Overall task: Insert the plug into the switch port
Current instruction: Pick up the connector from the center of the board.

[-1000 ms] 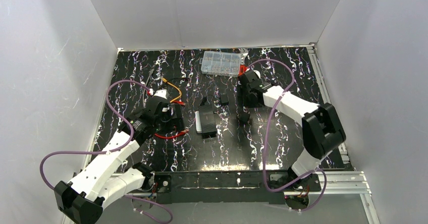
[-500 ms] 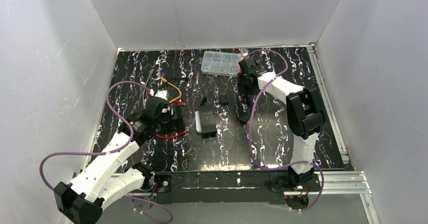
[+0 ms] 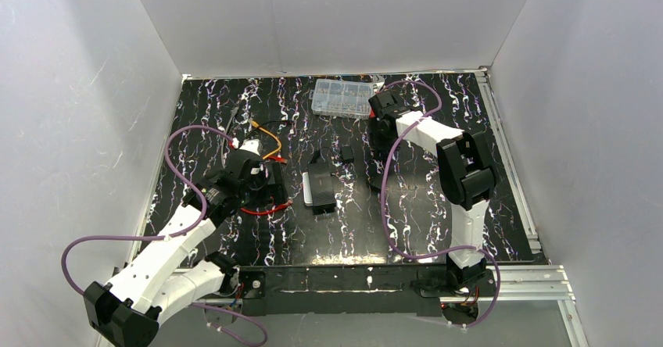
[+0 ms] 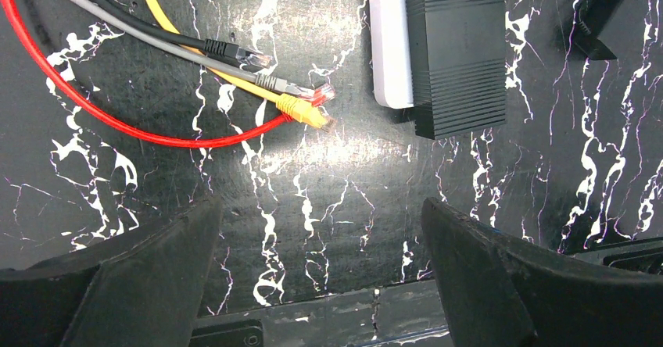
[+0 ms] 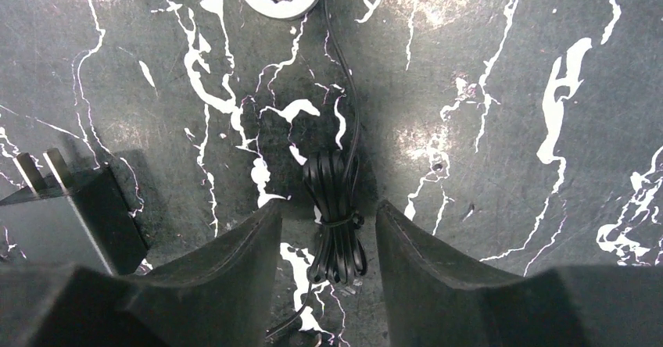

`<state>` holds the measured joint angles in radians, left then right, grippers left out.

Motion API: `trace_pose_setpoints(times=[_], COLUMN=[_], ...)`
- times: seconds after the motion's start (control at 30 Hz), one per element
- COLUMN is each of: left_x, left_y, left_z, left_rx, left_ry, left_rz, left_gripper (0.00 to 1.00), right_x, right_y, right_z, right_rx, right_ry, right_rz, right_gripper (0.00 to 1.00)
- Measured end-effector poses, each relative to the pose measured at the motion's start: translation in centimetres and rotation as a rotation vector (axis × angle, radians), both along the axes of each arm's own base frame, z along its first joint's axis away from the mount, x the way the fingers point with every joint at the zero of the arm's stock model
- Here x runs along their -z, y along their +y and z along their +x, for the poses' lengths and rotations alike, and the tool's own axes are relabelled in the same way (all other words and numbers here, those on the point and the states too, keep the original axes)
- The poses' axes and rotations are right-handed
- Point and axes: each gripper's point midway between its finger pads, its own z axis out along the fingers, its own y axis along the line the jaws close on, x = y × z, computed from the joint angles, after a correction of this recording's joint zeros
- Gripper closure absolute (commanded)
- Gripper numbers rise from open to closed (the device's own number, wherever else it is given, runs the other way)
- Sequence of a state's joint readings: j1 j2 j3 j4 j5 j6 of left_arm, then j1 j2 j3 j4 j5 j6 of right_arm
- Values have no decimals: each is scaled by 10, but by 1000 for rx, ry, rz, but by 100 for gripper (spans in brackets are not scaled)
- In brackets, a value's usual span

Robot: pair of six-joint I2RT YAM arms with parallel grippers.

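Just ahead of the left fingers, spread wide and empty, the plug lies bunched with other cable ends, just beside the switch. The danger is pinching a neighbour. The right fingers stand part-open astride a bundled black cord, gripping nothing.

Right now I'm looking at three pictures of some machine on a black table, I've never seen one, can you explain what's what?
It is two white robot arms, a left arm and a right arm, bolted to a black table. One picture looks down from above; the other two come from a camera on each wrist. The left tool hangs open near four network cables, among them the yellow-orange one with its clear plug, beside a black switch box and a white box. The right tool stands open astride a tied black cord, near a black power adapter. A clear parts case sits at the back. Neither tool holds anything.
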<state>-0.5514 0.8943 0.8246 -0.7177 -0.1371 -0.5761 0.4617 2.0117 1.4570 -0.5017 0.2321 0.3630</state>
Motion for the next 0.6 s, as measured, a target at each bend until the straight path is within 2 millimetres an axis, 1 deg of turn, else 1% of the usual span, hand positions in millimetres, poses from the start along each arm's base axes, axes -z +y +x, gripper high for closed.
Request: trace_pose_setpoints(times=[0.13, 0.37, 0.5, 0.57, 0.6], left_x=[0, 0, 0, 0, -1], left_y=[0, 0, 0, 0, 0], left_z=[0, 0, 0, 0, 0], left_rx=[0, 0, -1, -1, 0], left_ry=[0, 0, 0, -2, -2], left_rz=[0, 0, 0, -1, -1], left_gripper=[1, 1, 0, 0, 1], right_x=[0, 1, 5, 5, 5], right_y=[-1, 1, -1, -1, -1], right_z=[1, 0, -4, -4, -4], right_rx=[2, -3, -4, -5, -5], right_ry=[-1, 3, 14, 17, 17], right_rz=[1, 9, 4, 2, 1], right_gripper=[58, 65, 67, 70, 74])
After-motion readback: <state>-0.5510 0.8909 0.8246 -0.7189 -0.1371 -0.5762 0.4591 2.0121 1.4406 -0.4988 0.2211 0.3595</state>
